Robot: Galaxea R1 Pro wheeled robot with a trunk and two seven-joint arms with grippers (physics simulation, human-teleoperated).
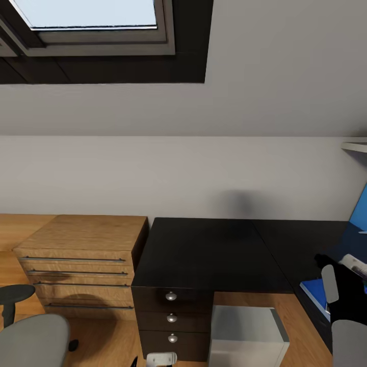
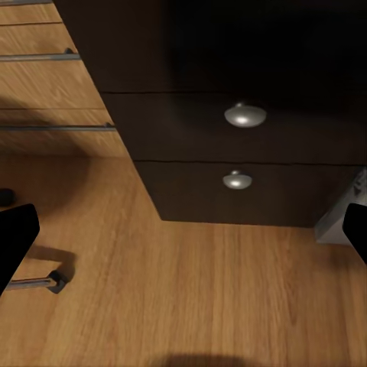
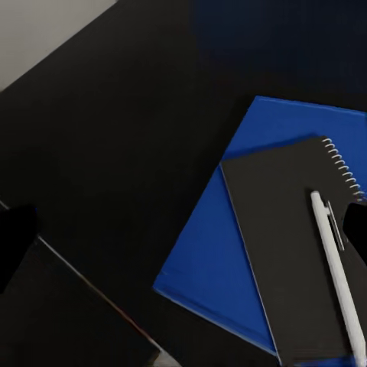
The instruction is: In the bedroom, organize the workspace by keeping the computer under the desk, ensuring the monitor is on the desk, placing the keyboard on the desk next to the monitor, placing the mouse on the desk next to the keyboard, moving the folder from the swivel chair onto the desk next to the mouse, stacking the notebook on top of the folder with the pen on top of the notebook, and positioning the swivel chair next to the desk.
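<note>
folder [image 3: 229, 252] lies flat on the black top of the desk [image 1: 209, 255], and your right wrist view looks straight down on it: the bright blue sheet has the notebook [image 3: 294, 252] stacked on it, dark grey cover up with its spiral binding along one edge, and the pen [image 3: 336, 279] lies white and thin across that cover, near the spiral side. in the head view you see a corner of the folder at the right end of the desk, partly behind your right arm. your right gripper [image 3: 183, 229] hangs above the desk top just beside the stack, its two dark fingertips spread wide at either edge of the wrist view with nothing between them. your left gripper [image 2: 183, 237] is low in front of the desk's drawers, fingers likewise far apart and empty, over the oak floor [image 2: 191, 298] with two round silver knobs [image 2: 245, 115] ahead of it. the computer [image 1: 247, 334] stands on the floor under the desk, right beside the drawer stack. an oak dresser [image 1: 84, 260] sits against the desk's left side, and the swivel chair [image 1: 30, 336] is in front of that dresser, a little left of the desk drawers.
</note>
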